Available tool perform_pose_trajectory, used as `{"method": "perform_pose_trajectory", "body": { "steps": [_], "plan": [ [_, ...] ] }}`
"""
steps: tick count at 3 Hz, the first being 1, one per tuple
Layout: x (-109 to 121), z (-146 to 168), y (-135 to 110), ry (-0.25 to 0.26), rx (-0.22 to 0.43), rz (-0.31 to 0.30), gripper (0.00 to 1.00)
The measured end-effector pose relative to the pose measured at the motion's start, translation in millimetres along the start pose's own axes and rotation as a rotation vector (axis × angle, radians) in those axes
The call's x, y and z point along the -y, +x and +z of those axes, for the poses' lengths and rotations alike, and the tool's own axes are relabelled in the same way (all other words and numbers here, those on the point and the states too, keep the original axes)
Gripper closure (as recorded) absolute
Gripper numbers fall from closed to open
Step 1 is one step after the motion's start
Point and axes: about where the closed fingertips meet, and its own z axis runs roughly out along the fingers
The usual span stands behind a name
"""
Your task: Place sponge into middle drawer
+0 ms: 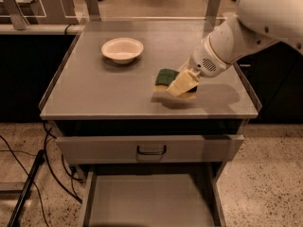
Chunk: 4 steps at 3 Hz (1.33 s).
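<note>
The sponge (165, 77), dark green on top with pale yellow foam at its edge, is held in my gripper just above the grey cabinet top (94, 89), right of centre. My gripper (182, 84) comes down from the upper right on the white arm (236, 37) and sits on the sponge's right part, hiding it. The middle drawer (147, 202), wide, shallow and grey with a plain floor, stands pulled out at the bottom of the cabinet, below and in front of the sponge.
A white bowl (122, 49) stands on the cabinet top at the back left. The drawer with the grey front panel and dark loop handle (151, 150) sits slightly open just under the top. Cables (28, 174) lie on the floor at the left.
</note>
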Motion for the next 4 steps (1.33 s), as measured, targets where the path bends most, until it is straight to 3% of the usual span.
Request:
{"method": "perform_pose_trajectory", "body": {
  "steps": [1,2,4],
  "plan": [
    [-38,-33,-6,-0.1,0.031,-0.027,1.0],
    [-38,-33,-5,-0.1,0.031,-0.027,1.0],
    [-114,-87,19,-0.08,0.039,-0.071,1.0]
  ]
}}
